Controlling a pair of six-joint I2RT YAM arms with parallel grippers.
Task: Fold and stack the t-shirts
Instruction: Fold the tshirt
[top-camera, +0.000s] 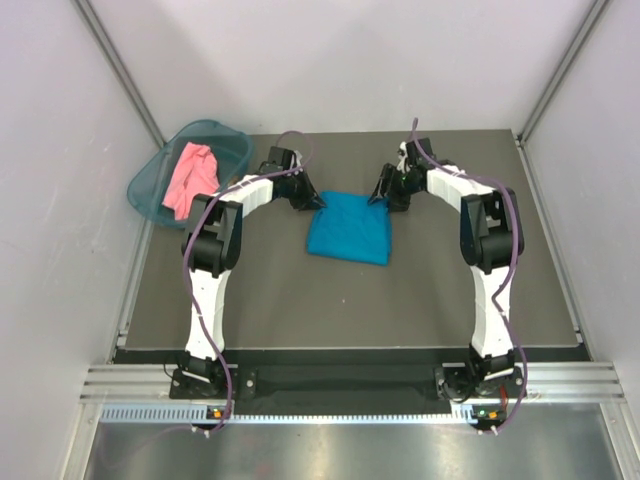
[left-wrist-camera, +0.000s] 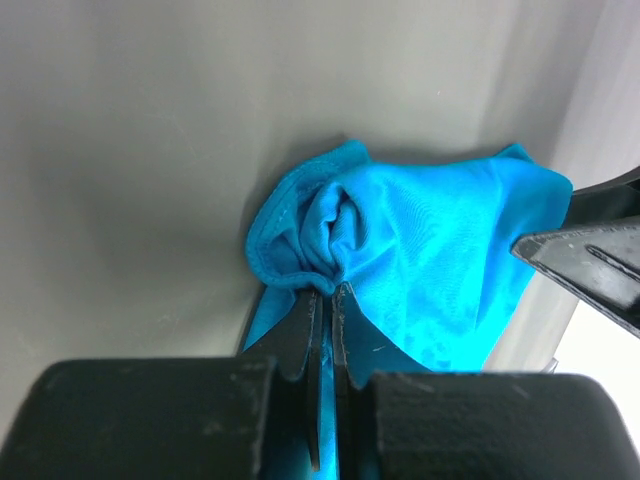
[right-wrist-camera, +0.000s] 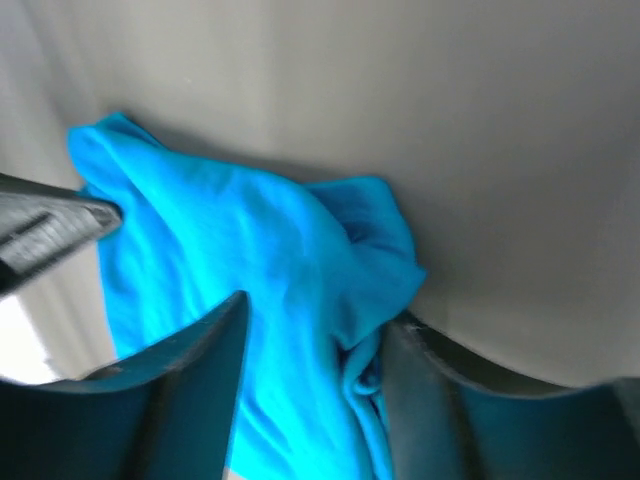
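Note:
The teal-blue t-shirt (top-camera: 348, 232) lies folded in a rough square on the dark table, between the two arms. My left gripper (top-camera: 312, 200) is at its far left corner and is shut on a bunched fold of the cloth (left-wrist-camera: 330, 235), the fingertips (left-wrist-camera: 327, 292) pinching it. My right gripper (top-camera: 383, 197) is at the far right corner. Its jaws stand apart, and the shirt's edge (right-wrist-camera: 370, 250) lies between the fingers (right-wrist-camera: 315, 320). The salmon-pink t-shirt (top-camera: 190, 178) lies crumpled in the basket at the far left.
A teal plastic basket (top-camera: 145, 190) sits at the table's far left corner. White walls with metal rails close in the back and both sides. Each arm's fingers show at the edge of the other's wrist view.

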